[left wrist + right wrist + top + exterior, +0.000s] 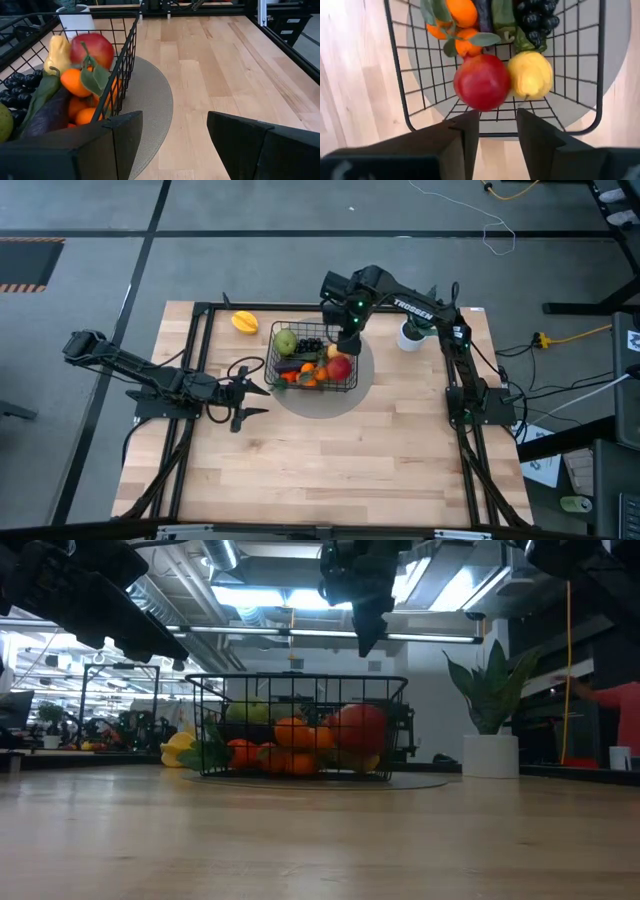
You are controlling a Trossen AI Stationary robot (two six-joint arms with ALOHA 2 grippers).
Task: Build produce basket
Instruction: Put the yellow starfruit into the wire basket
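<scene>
The black wire basket [271, 355] stands on a round grey mat [350, 397] mid-table. It holds produce: a red fruit [481, 81], a yellow fruit [530, 75], tangerines [460, 15], dark grapes [536, 17], a green pear [286, 341] and a purple eggplant [47, 115]. My right gripper [498, 125] hangs open above the basket's right end, pointing down, with nothing between its fingers. Well below it, the red fruit lies in the basket. My left gripper [175, 145] waits open just left of the basket, well above the table. A yellow fruit [244, 322] lies on the table beyond the basket's far left corner.
A green plant in a white pot [412, 335] stands on the table's far right, close to the right arm. A black frame [200, 315] runs along the table's edges. Bare wood [340, 470] stretches from the mat to the near edge.
</scene>
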